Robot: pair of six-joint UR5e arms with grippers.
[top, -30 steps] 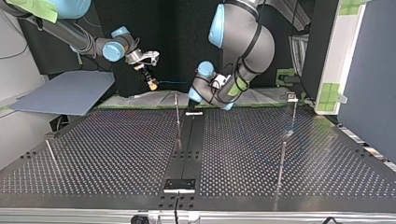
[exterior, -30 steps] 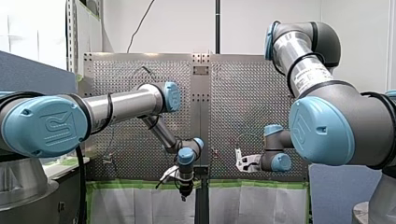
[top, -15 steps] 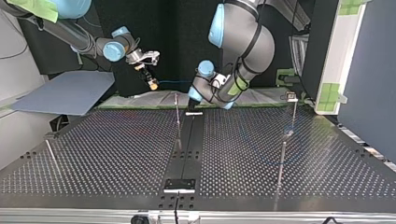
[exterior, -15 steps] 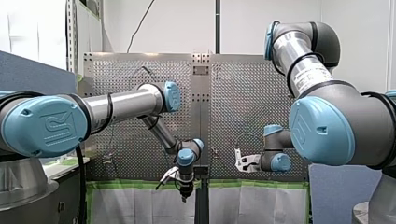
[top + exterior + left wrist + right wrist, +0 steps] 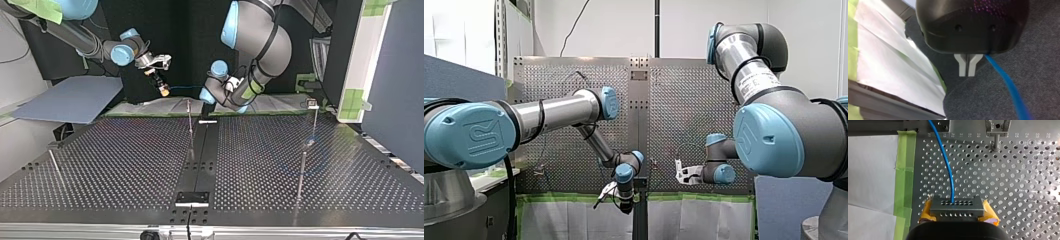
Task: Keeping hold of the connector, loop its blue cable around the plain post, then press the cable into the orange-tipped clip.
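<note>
My left gripper (image 5: pixel 967 73), jaws together, is dipping beside the blue cable (image 5: pixel 1006 87), likely starting the loop; my right gripper (image 5: pixel 958 213) is clamping the connector (image 5: pixel 956 205).

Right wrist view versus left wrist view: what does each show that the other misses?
Only the right wrist view: the connector clamped between the yellow pads of my right gripper, over the perforated table. Only the left wrist view: my left gripper, fingers together, above grey carpet. Both: the blue cable and green tape.
</note>
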